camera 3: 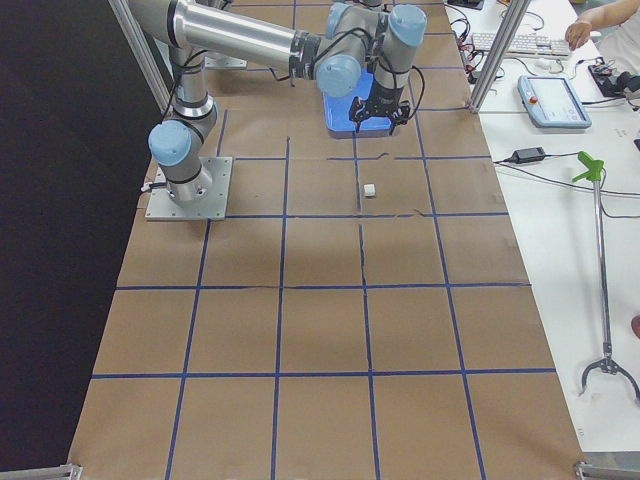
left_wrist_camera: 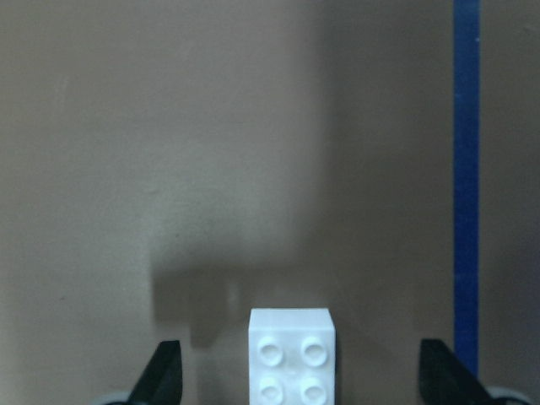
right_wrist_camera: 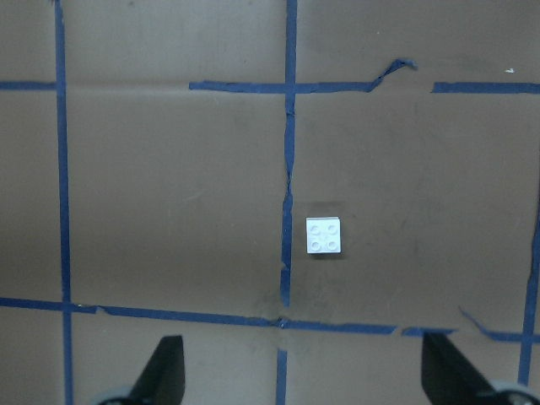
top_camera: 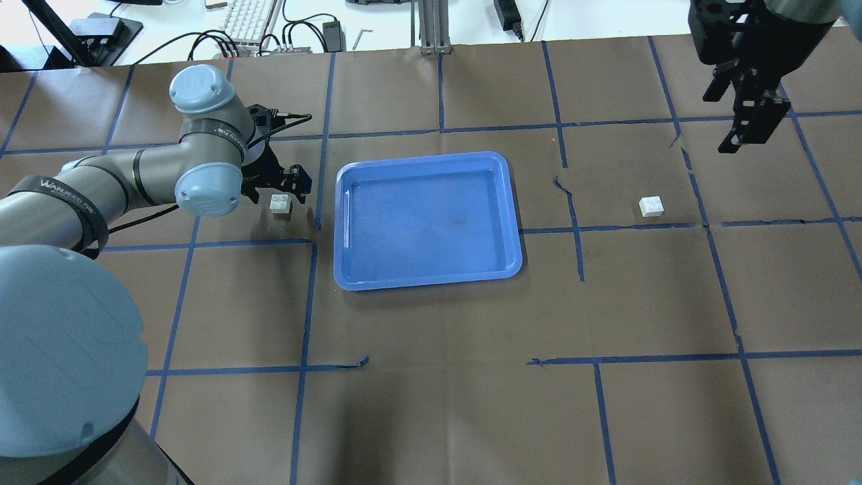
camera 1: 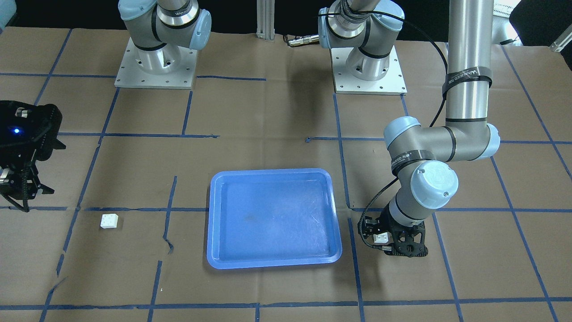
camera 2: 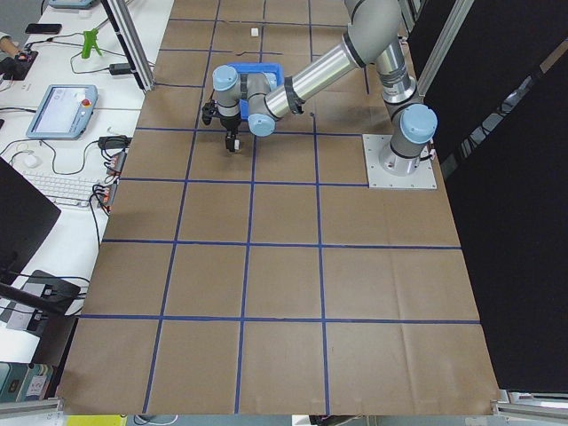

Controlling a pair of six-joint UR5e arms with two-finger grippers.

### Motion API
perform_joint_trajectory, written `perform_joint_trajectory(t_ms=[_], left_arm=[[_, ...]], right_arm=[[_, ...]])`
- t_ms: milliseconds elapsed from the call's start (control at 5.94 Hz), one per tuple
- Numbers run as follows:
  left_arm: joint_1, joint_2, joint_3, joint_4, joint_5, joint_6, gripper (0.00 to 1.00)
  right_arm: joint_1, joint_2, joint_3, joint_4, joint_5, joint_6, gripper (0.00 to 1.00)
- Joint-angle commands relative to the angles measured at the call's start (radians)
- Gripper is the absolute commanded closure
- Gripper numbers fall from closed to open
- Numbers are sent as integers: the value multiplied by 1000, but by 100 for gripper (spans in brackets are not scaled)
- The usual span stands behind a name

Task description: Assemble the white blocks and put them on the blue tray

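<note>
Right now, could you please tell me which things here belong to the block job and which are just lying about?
For the job: left block, right block, tray.
Lying about: keyboard, pendant, green grabber.

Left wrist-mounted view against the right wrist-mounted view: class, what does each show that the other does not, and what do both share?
Left wrist only: a white block, large and close, inside the open left gripper. Right wrist only: the second white block, small, far below the open right gripper, beside crossing blue tape lines. Both: four studs facing up, brown table.
</note>
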Motion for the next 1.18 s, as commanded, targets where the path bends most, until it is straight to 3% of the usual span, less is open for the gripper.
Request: perform_joint_trajectory(t_ms=[0, 168, 337, 505, 842, 1010], left_arm=[[0, 1, 2, 0, 1, 9, 88], [-2, 6, 5, -4, 8, 35, 90], [-23, 24, 22, -7, 10, 189, 90], [-103, 48, 27, -7, 11, 272, 90], [-298, 82, 39, 63, 12, 638, 89], [-342, 81, 33, 62, -2, 779, 88]], right_arm=[[-53, 66, 54, -16, 148, -176, 0], [-74, 86, 129, -104, 240, -223, 0], [-105, 120, 212, -234, 299, -234, 0], [-122, 165, 258, -320, 342, -241, 0], [-145, 261, 265, -350, 350, -272, 0], [-163, 281, 269, -376, 351, -277, 0]])
